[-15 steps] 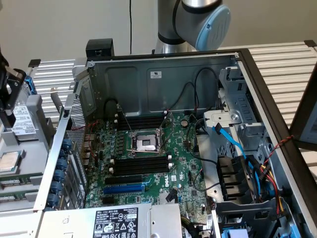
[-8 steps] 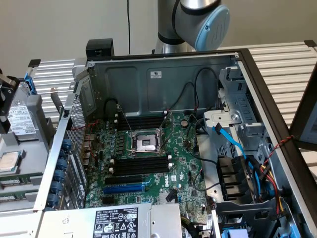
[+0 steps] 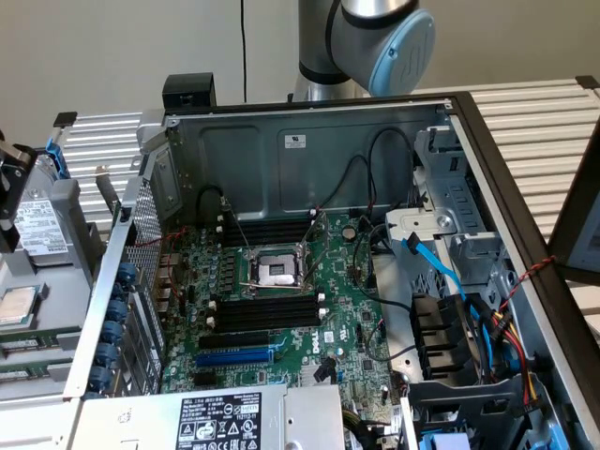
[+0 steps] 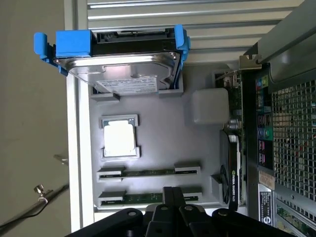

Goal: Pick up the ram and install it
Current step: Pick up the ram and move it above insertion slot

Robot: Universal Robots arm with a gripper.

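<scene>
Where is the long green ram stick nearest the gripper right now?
In the wrist view, the ram stick lies in the grey parts tray outside the case, at the gripper, with a second stick between it and the square silver processor.

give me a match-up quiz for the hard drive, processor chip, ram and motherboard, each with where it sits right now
Things
1. hard drive
2. processor chip
3. ram
4. motherboard

Places
A. inside the open computer case
B. in a long narrow holder of the grey tray, closest to the claw
C. clipped in a blue carrier
D. in a square holder of the grey tray

Pairs: 1-C, 2-D, 3-B, 4-A
</scene>
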